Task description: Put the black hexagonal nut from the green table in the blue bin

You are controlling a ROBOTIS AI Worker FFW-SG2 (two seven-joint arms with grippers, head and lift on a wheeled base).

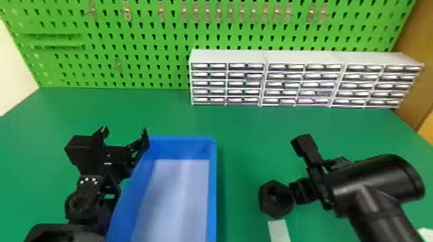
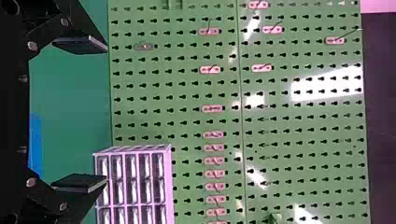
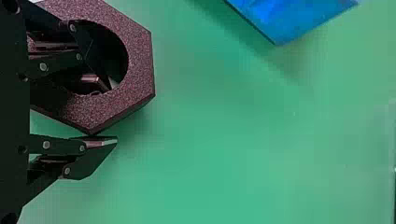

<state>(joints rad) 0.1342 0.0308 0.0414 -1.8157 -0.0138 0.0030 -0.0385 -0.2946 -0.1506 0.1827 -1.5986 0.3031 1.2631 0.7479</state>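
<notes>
The right gripper (image 1: 287, 190) is right of the blue bin (image 1: 212, 193), at the black hexagonal nut (image 1: 280, 210). In the right wrist view one finger of the right gripper (image 3: 113, 114) is inside the hole of the nut (image 3: 140, 60) and the other lies against its outer side, shut on the nut's wall. Whether the nut touches the table cannot be told. Beside the bin's left wall, the left gripper (image 1: 125, 136) is parked open with nothing held; its spread fingers also show at the left gripper (image 2: 80, 113) in the left wrist view.
White drawer cabinets (image 1: 303, 85) stand along the back of the green table (image 1: 154, 111), before a green pegboard (image 1: 154, 38). A pale strip (image 1: 279, 230) lies just in front of the nut. The bin's corner (image 3: 289, 21) is near the nut in the right wrist view.
</notes>
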